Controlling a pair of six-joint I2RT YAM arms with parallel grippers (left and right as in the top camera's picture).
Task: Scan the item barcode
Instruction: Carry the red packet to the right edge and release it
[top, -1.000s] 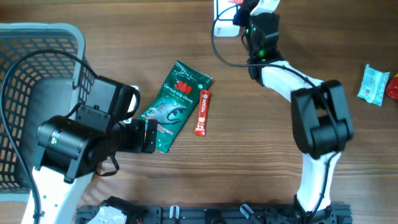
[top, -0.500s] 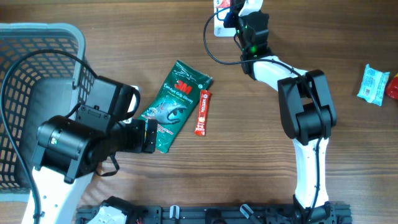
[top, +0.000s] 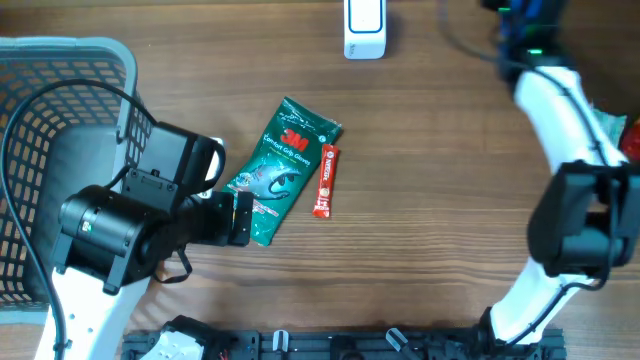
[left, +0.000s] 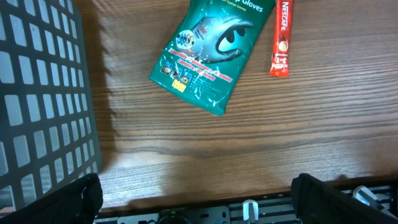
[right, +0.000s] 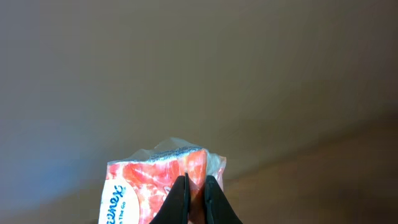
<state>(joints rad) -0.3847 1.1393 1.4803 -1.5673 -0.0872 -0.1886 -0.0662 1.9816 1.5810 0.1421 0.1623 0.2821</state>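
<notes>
Nearest, the left gripper (left: 199, 194) is held with jaws wide apart just beside the 3M gloves packet (left: 208, 59). Farther off, the pink tissue pack (right: 146, 186) is clamped in the right gripper (right: 195, 186), away from the white scanner (top: 363, 25); it should be set down at the right of the table.

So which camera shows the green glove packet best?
The overhead view: nearly all of the shiny green plastic glove packet shows on the wooden table. The left wrist view cuts off its top. The right wrist view shows only an orange plastic tissue pack.
</notes>
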